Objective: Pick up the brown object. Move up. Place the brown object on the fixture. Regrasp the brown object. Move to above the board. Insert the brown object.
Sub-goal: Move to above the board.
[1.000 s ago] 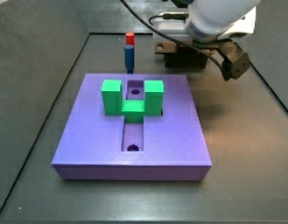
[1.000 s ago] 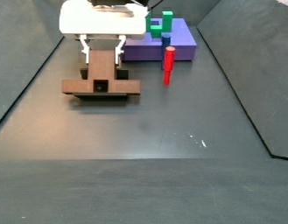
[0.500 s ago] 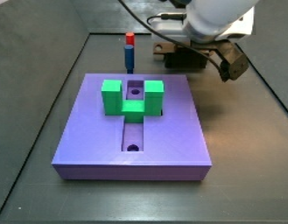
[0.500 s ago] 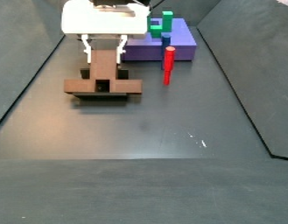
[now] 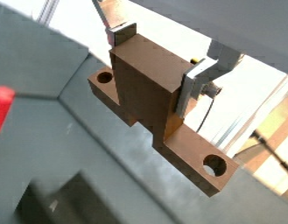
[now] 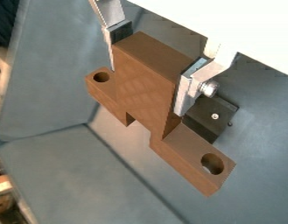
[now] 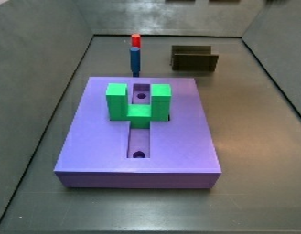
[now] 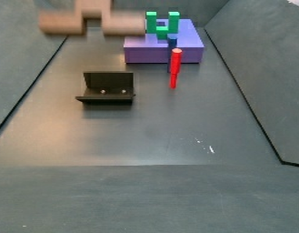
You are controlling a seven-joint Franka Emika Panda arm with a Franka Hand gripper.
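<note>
Change since 0.5 s ago: arm and gripper were down at the fixture (image 7: 194, 59) with the brown object on it; now the arm is gone from a side view, and the fixture stands bare, open box showing only its own walls. Brown object (image 8: 79, 20) has risen: it shows as a blurred brown shape at the upper edge of a side view, well above the fixture (image 8: 106, 88) and clear of the floor. Board (image 7: 177, 137), green block (image 7: 138, 101) and peg (image 7: 134, 55) lie where they lay before

Side views give the layout only. Gripper body is out of frame in both. Board (image 8: 188, 50) carries the green block (image 8: 164, 25) astride its groove; peg (image 8: 174, 68) stands upright on the floor just beside the board, to one side of the fixture

Wrist views give the grasp, which the side views do not. Gripper (image 5: 161, 59) is clamped on the brown object (image 5: 146, 83): the silver fingers (image 5: 202, 77) press on opposite faces of its upright middle part. A flat crosspiece runs out to both sides past the fingers, with a round hole near each end. Same hold is seen in both wrist views, gripper (image 6: 156, 57) tight against the brown object (image 6: 146, 87), no gap at either pad. Grey floor lies behind the piece, apart from it. Height above the floor cannot be read from the wrist views
</note>
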